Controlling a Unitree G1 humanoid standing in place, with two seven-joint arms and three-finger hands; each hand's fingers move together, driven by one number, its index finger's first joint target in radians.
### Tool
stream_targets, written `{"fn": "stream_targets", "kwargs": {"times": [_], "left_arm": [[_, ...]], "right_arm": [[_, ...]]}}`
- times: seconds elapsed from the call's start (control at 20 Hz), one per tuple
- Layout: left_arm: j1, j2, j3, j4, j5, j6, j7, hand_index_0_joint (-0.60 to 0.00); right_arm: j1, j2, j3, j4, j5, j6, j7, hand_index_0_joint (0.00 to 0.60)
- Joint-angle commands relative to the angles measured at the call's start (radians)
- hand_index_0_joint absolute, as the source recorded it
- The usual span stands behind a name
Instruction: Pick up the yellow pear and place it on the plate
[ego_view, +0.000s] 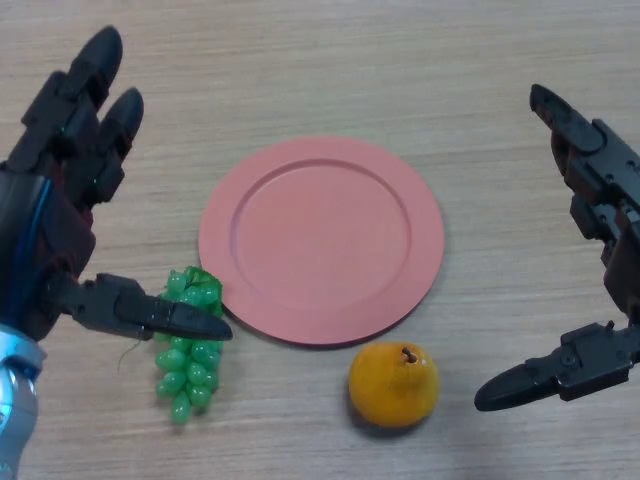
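Observation:
A yellow-orange pear (394, 384) with a short brown stem lies on the wooden table just below the lower right rim of the pink plate (320, 238). The plate holds nothing. My right hand (600, 300) hovers to the right of the pear, open, its thumb pointing toward the fruit with a gap between them. At the left edge my left hand (60, 200) is open too, fingers straight, thumb reaching over a bunch of green grapes (189, 345).
The green grapes lie at the plate's lower left rim, partly under my left thumb. Bare wooden table surrounds the plate on all sides.

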Motion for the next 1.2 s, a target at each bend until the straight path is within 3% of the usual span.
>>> {"fn": "stream_targets", "kwargs": {"times": [0.05,0.25,0.45,0.65,0.9,1.1,1.2], "left_arm": [[-0.032,0.037,0.03,-0.059,0.012,-0.069,0.008,0.0],[-0.035,0.041,0.046,-0.078,0.009,-0.037,-0.007,0.0],[-0.023,0.032,0.05,-0.062,0.015,-0.129,0.017,0.0],[0.008,0.041,0.087,-0.092,-0.01,-0.079,-0.033,0.0],[0.052,0.017,0.086,0.0,0.05,-0.258,-0.081,0.0],[0.05,0.032,0.121,0.029,0.008,-0.212,-0.081,0.0],[0.041,0.037,0.106,0.049,0.045,-0.237,-0.086,0.0]], "right_arm": [[-0.032,-0.019,-0.047,-0.046,0.044,-0.117,-0.006,0.0],[-0.031,-0.016,-0.028,-0.042,0.04,-0.125,-0.01,0.0],[-0.038,-0.018,-0.032,-0.056,0.06,-0.086,0.005,0.0],[-0.025,-0.013,-0.014,-0.014,0.054,-0.112,0.002,0.0],[0.017,0.001,0.034,0.09,0.002,-0.219,-0.022,0.0],[0.06,0.019,0.109,0.165,-0.002,-0.275,-0.089,0.0],[0.064,0.021,0.143,0.244,-0.085,-0.339,-0.146,0.0]]}}
